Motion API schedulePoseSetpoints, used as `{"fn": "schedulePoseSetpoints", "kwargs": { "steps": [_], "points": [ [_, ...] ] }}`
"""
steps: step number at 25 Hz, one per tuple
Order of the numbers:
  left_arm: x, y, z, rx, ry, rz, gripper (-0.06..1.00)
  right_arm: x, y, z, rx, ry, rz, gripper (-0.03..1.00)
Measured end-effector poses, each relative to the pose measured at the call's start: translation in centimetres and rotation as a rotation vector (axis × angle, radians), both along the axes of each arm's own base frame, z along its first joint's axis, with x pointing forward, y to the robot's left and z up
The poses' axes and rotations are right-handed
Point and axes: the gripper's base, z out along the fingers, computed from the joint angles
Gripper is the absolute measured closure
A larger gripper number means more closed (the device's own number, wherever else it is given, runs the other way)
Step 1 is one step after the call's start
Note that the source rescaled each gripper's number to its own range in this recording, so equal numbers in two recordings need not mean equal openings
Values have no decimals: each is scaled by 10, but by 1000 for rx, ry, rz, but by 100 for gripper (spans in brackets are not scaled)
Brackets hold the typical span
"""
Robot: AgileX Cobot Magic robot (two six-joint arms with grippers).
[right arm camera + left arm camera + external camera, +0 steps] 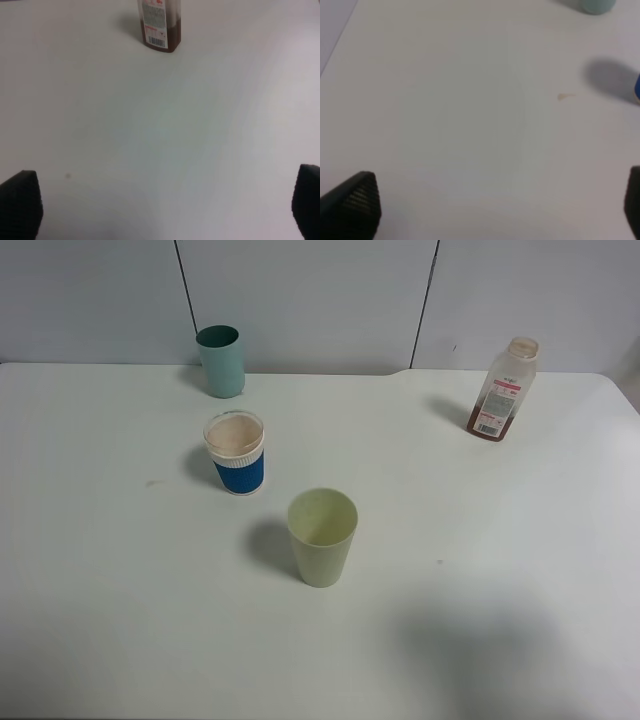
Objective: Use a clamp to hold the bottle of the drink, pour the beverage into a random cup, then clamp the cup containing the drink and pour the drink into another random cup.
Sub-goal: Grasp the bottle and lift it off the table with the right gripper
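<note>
Table: a white, matte table [480, 580] carries everything, with a grey panelled wall behind its far edge.

Bottle: a small clear plastic bottle with square shoulders, a white-and-pink label and a peach-coloured neck rim [503, 390] stands upright near the far right corner of the table.

Liquid: a reddish-brown liquid [489, 426] fills only the lower part of the bottle, rising behind the label.

Paper cup: a short paper cup with a blue lower body and a white ribbed upper band [236, 453] stands upright left of the table's middle. Its inside looks pale pinkish, and I cannot tell if it holds any drink.

Teal cup: a plain blue-green plastic tumbler [221, 361] stands upright at the far edge, just behind the paper cup and apart from it.

Green cup: a pale yellow-green plastic tumbler [322, 537] stands upright near the table's middle, closer to the near edge than the other cups.

Left claw: the left claw [495, 205] has its black ribbed fingertips [355, 202] spread wide apart over bare table, with nothing between them. The teal cup and a sliver of the paper cup lie ahead of it, well apart.

Right claw: the right claw [164, 205] is also spread wide and holds nothing. The bottle stands straight ahead of it, well apart, with bare table between.

Overhead view: neither claw appears in it.
</note>
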Motion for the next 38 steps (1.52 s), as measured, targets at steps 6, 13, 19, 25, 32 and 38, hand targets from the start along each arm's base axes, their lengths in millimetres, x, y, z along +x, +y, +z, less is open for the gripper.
{"fn": "schedulePoseSetpoints", "kwargs": {
  "steps": [6,13,19,25,32,38],
  "points": [
    [0,0,0,0,0,0,-5,0,0,0,0,0,0,-3],
    [0,0,0,0,0,0,-5,0,0,0,0,0,0,-3],
    [0,0,0,0,0,0,-5,0,0,0,0,0,0,-3],
    [0,0,0,0,0,0,-5,16,1,0,-10,106,-1,-3],
    [0,0,0,0,0,0,-5,42,2,-3,-34,266,-12,-3],
    [0,0,0,0,0,0,-5,67,1,16,-75,207,-23,-3]
  ]
}}
